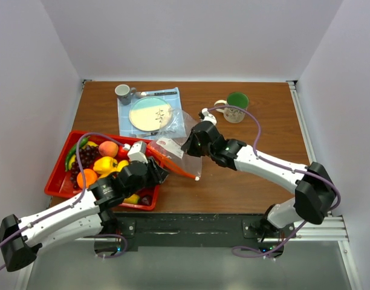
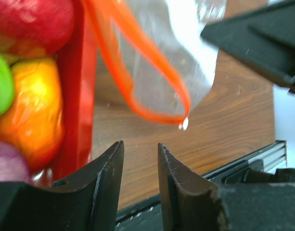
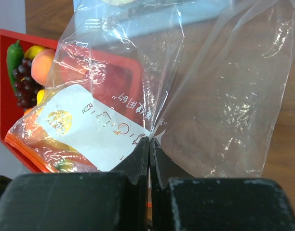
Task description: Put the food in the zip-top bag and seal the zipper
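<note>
While the right end effector (image 3: pixel 150 140) pinches the zip-top bag (image 3: pixel 224 96), the left end effector (image 2: pixel 140 149) gapes — empty.

The zip-top bag (image 3: pixel 220 96) is clear plastic film, glossy and crinkled, carrying a white printed label (image 3: pixel 89 127). The zipper (image 2: pixel 106 29) is a smooth orange plastic strip. The food (image 2: pixel 32 110) has smooth, glossy skin. The tray (image 2: pixel 80 96) is glossy red plastic. The table (image 2: pixel 224 130) shows brown wood grain. The left gripper (image 2: pixel 140 144) is matt black plastic, finely scuffed.
</note>
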Robot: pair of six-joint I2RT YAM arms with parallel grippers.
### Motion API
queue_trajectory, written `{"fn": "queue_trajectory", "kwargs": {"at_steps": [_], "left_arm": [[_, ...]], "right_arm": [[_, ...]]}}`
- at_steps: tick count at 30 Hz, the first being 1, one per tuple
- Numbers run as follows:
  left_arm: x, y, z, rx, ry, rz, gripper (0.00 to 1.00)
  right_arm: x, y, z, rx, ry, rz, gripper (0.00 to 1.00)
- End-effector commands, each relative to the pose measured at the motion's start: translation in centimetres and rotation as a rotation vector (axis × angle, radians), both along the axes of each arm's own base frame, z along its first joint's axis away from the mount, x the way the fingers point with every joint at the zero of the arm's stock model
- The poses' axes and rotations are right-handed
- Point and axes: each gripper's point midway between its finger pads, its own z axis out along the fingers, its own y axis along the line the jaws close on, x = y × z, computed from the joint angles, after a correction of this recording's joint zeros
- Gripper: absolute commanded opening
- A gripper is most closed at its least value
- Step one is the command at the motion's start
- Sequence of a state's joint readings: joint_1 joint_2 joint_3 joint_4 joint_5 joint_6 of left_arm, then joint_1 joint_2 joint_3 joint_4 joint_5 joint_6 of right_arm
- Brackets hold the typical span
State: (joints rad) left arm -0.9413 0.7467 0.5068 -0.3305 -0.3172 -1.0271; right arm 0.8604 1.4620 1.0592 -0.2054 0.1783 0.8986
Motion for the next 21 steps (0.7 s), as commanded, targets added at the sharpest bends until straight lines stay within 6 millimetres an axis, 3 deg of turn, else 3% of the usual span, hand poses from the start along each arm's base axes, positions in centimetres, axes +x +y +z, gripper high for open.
{"fn": "queue_trajectory", "kwargs": {"at_steps": [1,9,12,16,17,19,21], "left_arm": [[2.2,-1.5,3.0,-0.095,-0.134,0.035,0.40],[4.2,-1.2,3.3,-0.065,-0.197,0.112,0.43],[5.1,-0.6,4.3,-0.058,-0.245,0.156,0.41],[6.0,-0.2,5.9,-0.027,-0.292,0.189,0.17],[6.1,-0.4,6.0,-0.007,-0.303,0.171,0.03],[6.3,-1.3,7.7,-0.019,-0.322,0.141,0.00],[6.0,-2.4,8.0,0.005,-0.319,0.070,0.00]], "right_arm": [[-0.6,-0.5,3.3,0.075,0.014,-0.034,0.00],[-1.8,-2.1,5.9,0.144,0.008,-0.064,0.00],[-2.3,-3.8,5.7,0.127,0.008,-0.103,0.00],[-3.7,-8.0,6.9,0.114,-0.057,-0.174,0.00],[-4.1,-8.7,6.7,0.096,-0.057,-0.180,0.00],[-4.7,-10.5,6.7,0.042,-0.079,-0.186,0.00],[-4.6,-11.6,7.0,0.001,-0.119,-0.194,0.08]]}}
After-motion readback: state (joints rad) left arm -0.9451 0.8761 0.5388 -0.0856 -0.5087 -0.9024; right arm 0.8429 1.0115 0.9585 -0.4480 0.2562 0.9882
